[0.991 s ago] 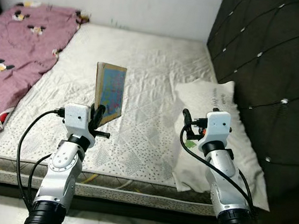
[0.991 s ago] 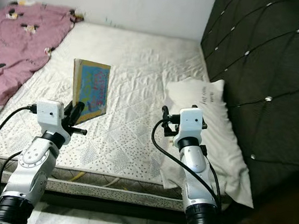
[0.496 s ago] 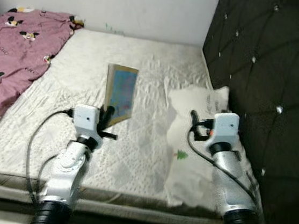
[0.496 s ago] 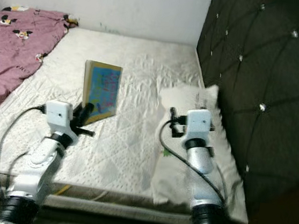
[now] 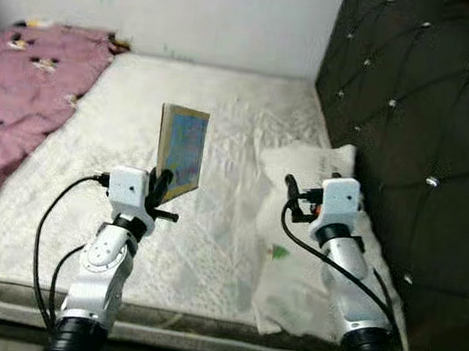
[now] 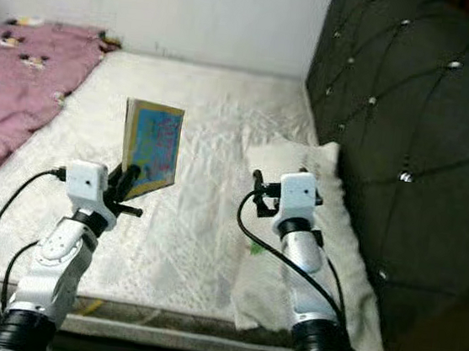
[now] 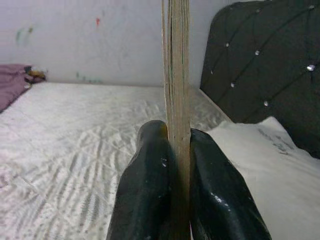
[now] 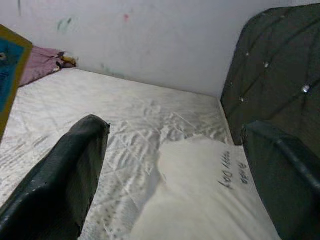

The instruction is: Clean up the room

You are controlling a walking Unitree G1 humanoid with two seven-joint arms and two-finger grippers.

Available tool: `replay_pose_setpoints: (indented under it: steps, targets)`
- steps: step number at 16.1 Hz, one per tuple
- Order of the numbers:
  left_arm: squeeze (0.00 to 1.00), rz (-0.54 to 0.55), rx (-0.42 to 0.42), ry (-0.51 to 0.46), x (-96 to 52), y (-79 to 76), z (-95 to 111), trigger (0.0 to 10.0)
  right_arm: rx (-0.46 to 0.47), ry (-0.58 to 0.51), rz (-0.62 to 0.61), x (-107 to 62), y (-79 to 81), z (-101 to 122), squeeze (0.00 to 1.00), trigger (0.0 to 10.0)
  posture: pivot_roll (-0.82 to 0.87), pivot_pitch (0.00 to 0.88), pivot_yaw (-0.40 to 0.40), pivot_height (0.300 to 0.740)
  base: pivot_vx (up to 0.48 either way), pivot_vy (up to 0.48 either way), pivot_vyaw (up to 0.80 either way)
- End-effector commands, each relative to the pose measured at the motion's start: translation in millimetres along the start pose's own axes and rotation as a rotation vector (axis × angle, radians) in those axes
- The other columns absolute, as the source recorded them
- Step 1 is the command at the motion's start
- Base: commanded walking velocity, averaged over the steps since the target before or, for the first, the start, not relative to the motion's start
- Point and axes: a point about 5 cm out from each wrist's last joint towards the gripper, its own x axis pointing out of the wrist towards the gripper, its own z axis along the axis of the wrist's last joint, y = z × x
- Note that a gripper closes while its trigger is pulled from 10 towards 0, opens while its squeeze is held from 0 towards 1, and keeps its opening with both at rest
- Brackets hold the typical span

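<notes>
book (image 5: 180, 153) clamped upright in left gripper (image 7: 175, 150)

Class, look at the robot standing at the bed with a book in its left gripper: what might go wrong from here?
1. The left gripper pinches the upright book only at its lower edge, so it may tip or slip out.
2. The right gripper, open over the pillow, might snag it.

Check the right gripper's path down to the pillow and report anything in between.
Nothing visible stands in the way. The right gripper hangs open directly above the white pillow, with only air below it. The book is held upright by the left gripper, well off to the side.
</notes>
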Motion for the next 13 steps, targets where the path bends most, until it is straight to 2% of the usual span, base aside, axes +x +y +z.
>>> replay_pose_setpoints:
  steps: [1, 7, 13]
  targets:
    - [0.00, -0.001, 0.010, -0.060, 3.4, 2.9, 12.8, 10.0, 0.009, -0.013, 0.005, 0.9, 0.3, 2.5, 0.00, 10.0, -0.05, 0.000, 0.001, 0.740, 0.330, 0.000, 0.00]
    - [0.00, 0.004, 0.006, -0.058, 3.7, 3.5, 12.7, 10.0, 0.011, -0.014, 0.004, 1.6, 0.6, 2.9, 0.00, 10.0, -0.05, 0.000, 0.001, 0.740, 0.340, 0.000, 0.00]
    - [0.00, 0.035, 0.016, -0.026, 5.5, 7.3, 9.6, 10.0, 0.016, -0.008, -0.002, 2.1, 0.0, 2.2, 0.00, 10.0, -0.05, 0.000, 0.003, 0.740, 0.000, 0.000, 0.00]
